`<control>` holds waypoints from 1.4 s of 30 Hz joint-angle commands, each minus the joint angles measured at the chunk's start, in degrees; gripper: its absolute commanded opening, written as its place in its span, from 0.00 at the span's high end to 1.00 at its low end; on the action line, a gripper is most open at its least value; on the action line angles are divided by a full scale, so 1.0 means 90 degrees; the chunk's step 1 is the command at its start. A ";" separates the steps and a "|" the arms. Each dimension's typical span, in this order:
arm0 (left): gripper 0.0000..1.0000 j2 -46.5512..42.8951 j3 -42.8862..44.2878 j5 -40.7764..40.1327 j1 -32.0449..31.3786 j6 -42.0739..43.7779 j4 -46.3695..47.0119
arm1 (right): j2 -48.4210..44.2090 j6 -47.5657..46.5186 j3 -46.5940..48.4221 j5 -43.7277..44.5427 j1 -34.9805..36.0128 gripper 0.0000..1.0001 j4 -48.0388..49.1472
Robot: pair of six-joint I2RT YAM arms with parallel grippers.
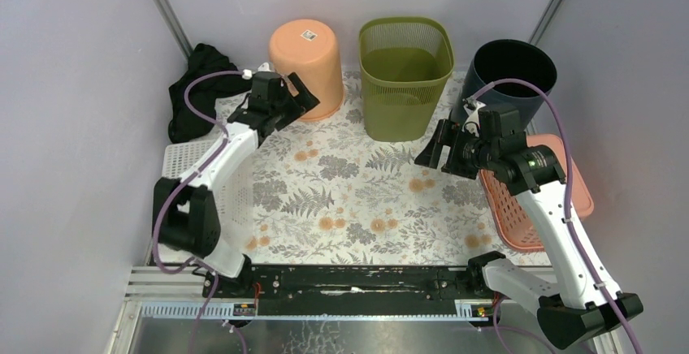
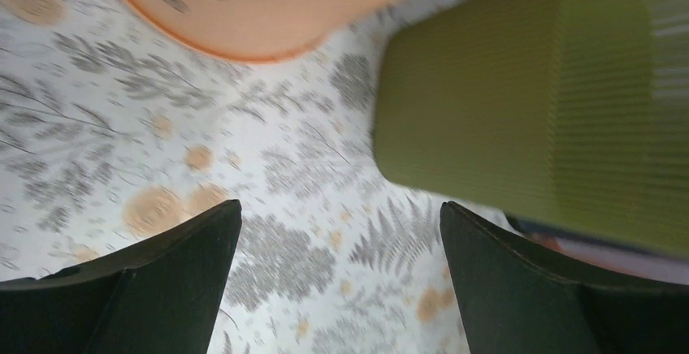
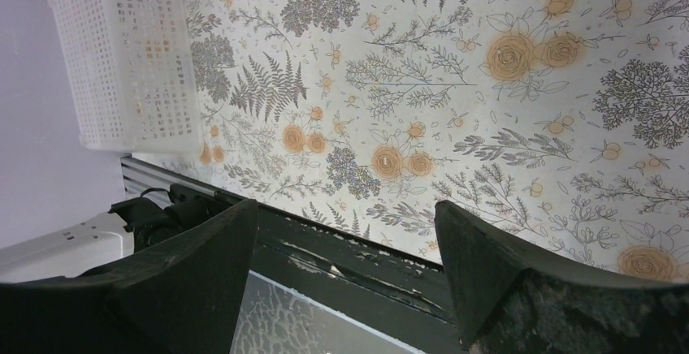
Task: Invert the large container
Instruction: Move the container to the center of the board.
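Standing mouth-down at the back left of the table (image 1: pixel 357 200), the orange container (image 1: pixel 307 66) sits just beside, perhaps touching, the left gripper (image 1: pixel 296 94), its jaws spread wide, while the right gripper (image 1: pixel 435 147) hangs near the green basket (image 1: pixel 405 74), jaws slightly less wide.

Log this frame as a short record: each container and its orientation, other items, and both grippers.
orange bin: back left, upside down, label on its base
green mesh bin: back centre, upright
dark bin: back right, upright
white basket: left edge
pink basket: right edge, under the right arm
black cloth: back left corner
left gripper: fingers open, empty, beside orange bin
right gripper: fingers open, empty, over floral tablecloth
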 commanded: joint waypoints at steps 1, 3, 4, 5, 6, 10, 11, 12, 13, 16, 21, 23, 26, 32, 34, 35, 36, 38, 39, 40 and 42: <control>0.00 -0.0700 -0.0366 0.0765 -0.0424 0.0068 0.0013 | -0.0250 -0.0038 -0.0153 -0.0235 0.0024 0.13 0.0173; 0.00 -0.0878 -0.0247 0.0914 -0.0586 0.0094 -0.0142 | -0.0359 -0.0036 -0.0274 -0.0323 0.0030 0.13 0.0179; 0.00 -0.0901 -0.0073 0.0942 -0.0667 0.0139 -0.0297 | -0.0409 -0.0035 -0.0331 -0.0368 0.0024 0.12 0.0173; 0.00 -0.0892 0.0200 0.0875 -0.0764 0.0188 -0.0530 | -0.0458 -0.0040 -0.0384 -0.0403 0.0029 0.12 0.0157; 0.00 -0.0859 0.0475 0.0771 -0.0861 0.0244 -0.0732 | -0.0511 -0.0053 -0.0419 -0.0435 0.0030 0.12 0.0145; 0.00 -0.0458 0.1780 0.0525 -0.1290 0.0390 -0.1456 | -0.0647 -0.0107 -0.0471 -0.0541 0.0031 0.11 0.0093; 0.00 -0.0340 0.2061 0.0439 -0.1395 0.0406 -0.1577 | -0.0667 -0.0117 -0.0482 -0.0577 0.0029 0.11 0.0088; 0.00 -0.0218 0.2357 0.0359 -0.1510 0.0418 -0.1661 | -0.0685 -0.0123 -0.0477 -0.0616 0.0031 0.11 0.0084; 0.00 -0.0131 0.2495 0.0272 -0.1599 0.0393 -0.1706 | -0.0695 -0.0128 -0.0453 -0.0663 0.0029 0.12 0.0071; 0.00 0.0086 0.2941 0.0104 -0.1846 0.0186 -0.1714 | -0.0683 -0.0160 -0.0272 -0.0775 0.0030 0.13 -0.0055; 0.00 0.0530 0.3367 -0.0110 -0.2116 -0.0210 -0.1569 | -0.0711 -0.0290 -0.0066 -0.0833 0.0031 0.14 -0.0315; 0.00 0.0708 0.3493 -0.0332 -0.2180 -0.0323 -0.1577 | -0.0724 -0.0312 -0.0015 -0.0848 0.0024 0.14 -0.0364; 0.00 0.0947 0.3630 -0.0759 -0.2239 -0.0401 -0.1576 | -0.0767 -0.0297 0.0060 -0.0871 0.0023 0.14 -0.0359; 0.00 0.1258 0.3758 -0.1520 -0.2231 -0.0496 -0.1587 | -0.0965 -0.0218 -0.0095 -0.0943 0.0030 0.14 -0.0301; 0.00 0.1341 0.3832 -0.1697 -0.2232 -0.0499 -0.1653 | -0.1009 -0.0221 -0.0209 -0.0966 0.0029 0.14 -0.0281; 0.00 0.1378 0.3855 -0.1744 -0.2231 -0.0499 -0.1660 | -0.1025 -0.0217 -0.0256 -0.0977 0.0031 0.14 -0.0266; 0.00 0.1420 0.3895 -0.1793 -0.2229 -0.0499 -0.1693 | -0.1028 -0.0225 -0.0277 -0.0992 0.0031 0.14 -0.0263; 0.00 0.1532 0.4002 -0.1857 -0.2233 -0.0480 -0.1783 | -0.1017 -0.0245 -0.0308 -0.1028 0.0025 0.14 -0.0240; 0.00 0.1580 0.4043 -0.1880 -0.2224 -0.0479 -0.1829 | -0.1012 -0.0260 -0.0309 -0.1029 0.0031 0.14 -0.0237; 0.00 0.1608 0.4062 -0.1884 -0.2223 -0.0469 -0.1844 | -0.0997 -0.0277 -0.0308 -0.1037 0.0026 0.14 -0.0239; 0.00 0.1618 0.4066 -0.1897 -0.2224 -0.0509 -0.1843 | -0.0981 -0.0315 -0.0297 -0.1055 0.0028 0.14 -0.0231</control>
